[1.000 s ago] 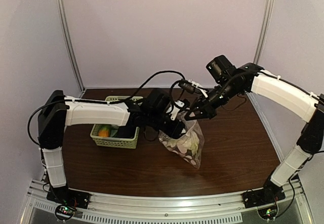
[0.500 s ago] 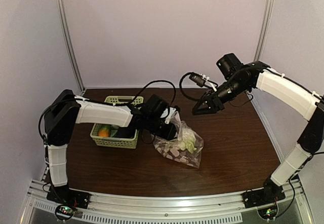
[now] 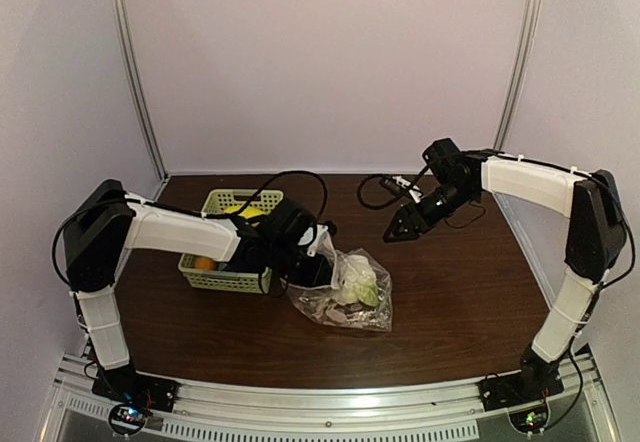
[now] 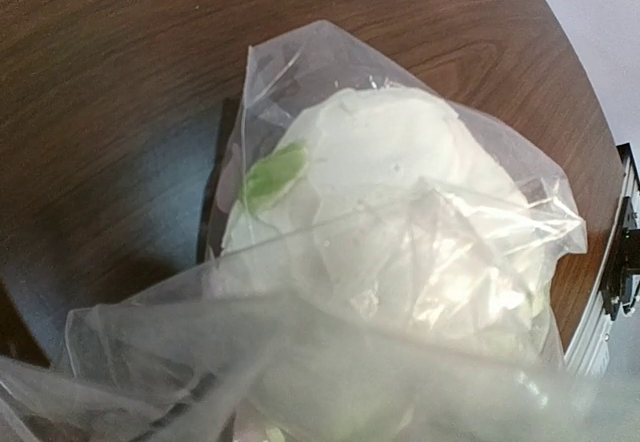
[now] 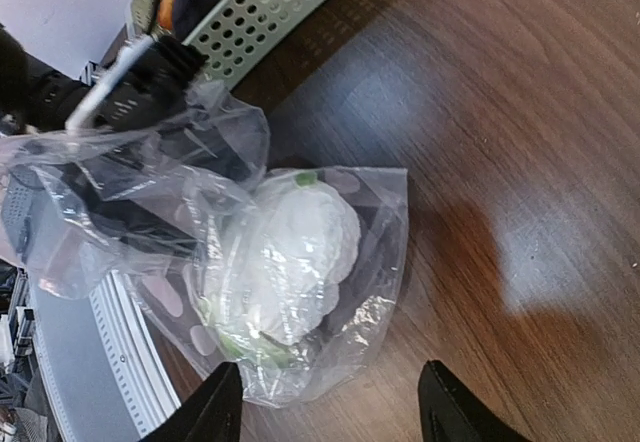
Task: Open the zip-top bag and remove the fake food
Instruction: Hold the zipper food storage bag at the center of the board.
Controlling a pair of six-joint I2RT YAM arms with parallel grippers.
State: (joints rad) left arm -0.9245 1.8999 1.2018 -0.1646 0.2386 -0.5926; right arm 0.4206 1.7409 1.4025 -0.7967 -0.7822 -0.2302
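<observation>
The clear crinkly zip-top bag [image 3: 345, 300], printed with pale spots, lies slumped on the dark wooden table [image 3: 460, 292], just right of the pale green lattice basket [image 3: 228, 280]. It holds a whitish lumpy toy cauliflower [image 4: 400, 182] with a green leaf. The left wrist view shows only plastic and cauliflower, so I cannot tell how the left gripper [image 3: 312, 267] at the bag's left edge stands, while the right wrist view shows the right gripper [image 5: 330, 412] spread and empty.

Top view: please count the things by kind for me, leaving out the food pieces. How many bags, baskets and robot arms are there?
Zip-top bag: 1
Basket: 1
Robot arms: 2, the left arm and the right arm
Total: 4
</observation>
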